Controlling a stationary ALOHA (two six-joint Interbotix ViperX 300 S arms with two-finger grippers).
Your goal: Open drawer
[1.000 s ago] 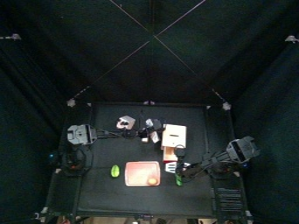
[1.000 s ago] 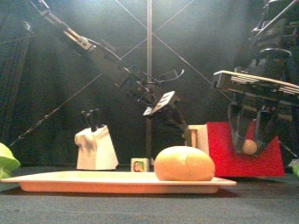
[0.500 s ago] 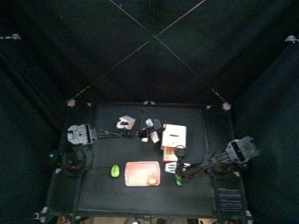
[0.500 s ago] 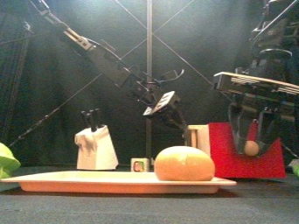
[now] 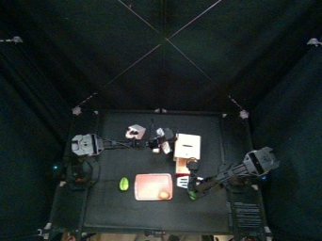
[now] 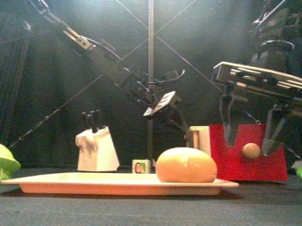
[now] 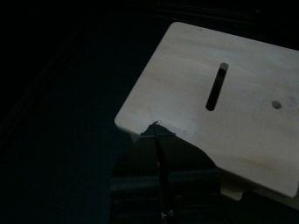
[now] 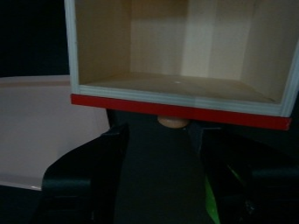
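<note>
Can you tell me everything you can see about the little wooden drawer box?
The drawer is a small box of pale, light wood. From above it sits near the table's middle, beside the pink tray. The left wrist view shows a flat wooden panel with a narrow slot. Its sliding part is pulled out: the right wrist view looks into an empty cream compartment with a red front edge and a small round knob. The right gripper is at that knob.
</note>
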